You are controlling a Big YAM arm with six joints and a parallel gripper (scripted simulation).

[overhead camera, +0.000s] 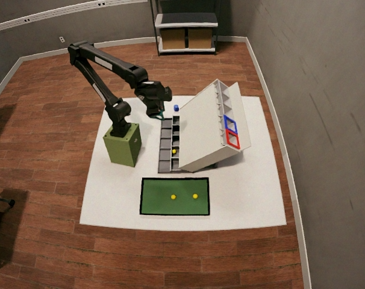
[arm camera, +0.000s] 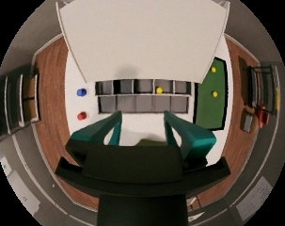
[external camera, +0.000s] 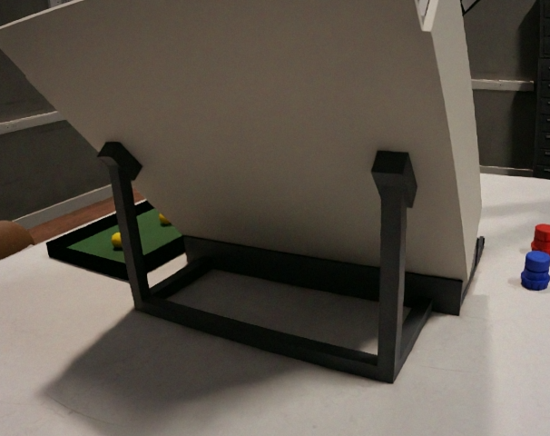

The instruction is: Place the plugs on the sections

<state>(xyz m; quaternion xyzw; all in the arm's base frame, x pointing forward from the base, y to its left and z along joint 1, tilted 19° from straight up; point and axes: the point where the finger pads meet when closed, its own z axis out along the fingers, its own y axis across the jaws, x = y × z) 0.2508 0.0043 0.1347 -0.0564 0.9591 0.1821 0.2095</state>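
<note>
My gripper (overhead camera: 159, 115) (arm camera: 142, 114) is open and empty, above the flat front parts (overhead camera: 165, 133) (arm camera: 143, 104) of the five sections. The blue plug (overhead camera: 176, 108) (external camera: 536, 271) (arm camera: 81, 92) and the red plug (external camera: 545, 239) (arm camera: 82, 116) stand upright on the table beyond the sections' far end; the arm hides the red one in the top view. A yellow marble (overhead camera: 174, 151) (arm camera: 159, 90) lies in the second section from the tray end. The red-banded funnel (overhead camera: 238, 140) is at the tray end of the top row, the blue-banded funnel (overhead camera: 235, 127) beside it. The cover (overhead camera: 198, 124) (arm camera: 142, 38) hides the pipes.
The green marble tray (overhead camera: 154, 186) (arm camera: 210, 115) holds two yellow marbles, one nearer the robot (overhead camera: 173, 197) (arm camera: 214, 94) and one farther from it (overhead camera: 195, 196) (arm camera: 213, 70). The tilted board rests on a dark stand (external camera: 391, 282). The arm's green base (overhead camera: 121, 150) stands on the table.
</note>
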